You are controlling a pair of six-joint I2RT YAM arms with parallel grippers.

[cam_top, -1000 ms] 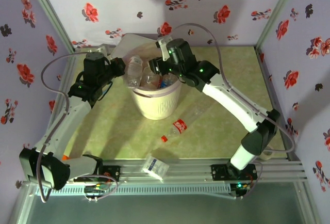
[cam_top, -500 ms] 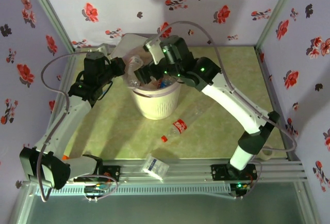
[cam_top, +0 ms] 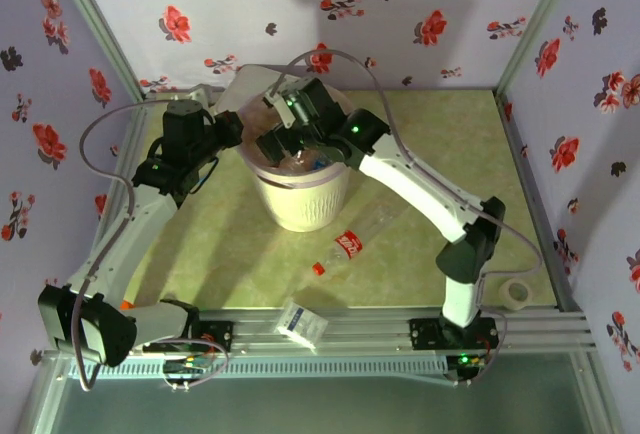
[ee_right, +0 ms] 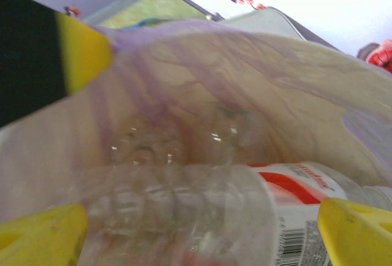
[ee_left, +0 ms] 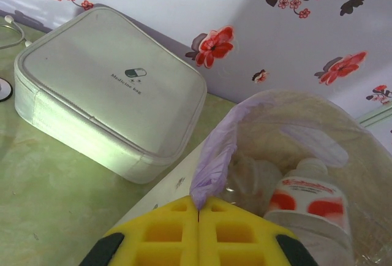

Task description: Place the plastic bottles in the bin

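Observation:
The bin, a cream bucket with a pinkish liner bag, stands mid-table with several plastic bottles inside. My left gripper is shut on the liner's edge at the bin's left rim. Over the bin's mouth my right gripper hangs open. A clear red-labelled bottle lies loose just below its spread fingers. Another red-labelled bottle rests in the bin. One more bottle lies on the table in front of the bin.
A red cap is on the table bottle's neck. A white-and-blue carton sits at the near edge and a tape roll at the near right. A white zip case lies behind the bin.
My right gripper moved left over the bin's mouth and opened, and the bottle it carried now lies in the bin. My left gripper stayed shut on the liner.

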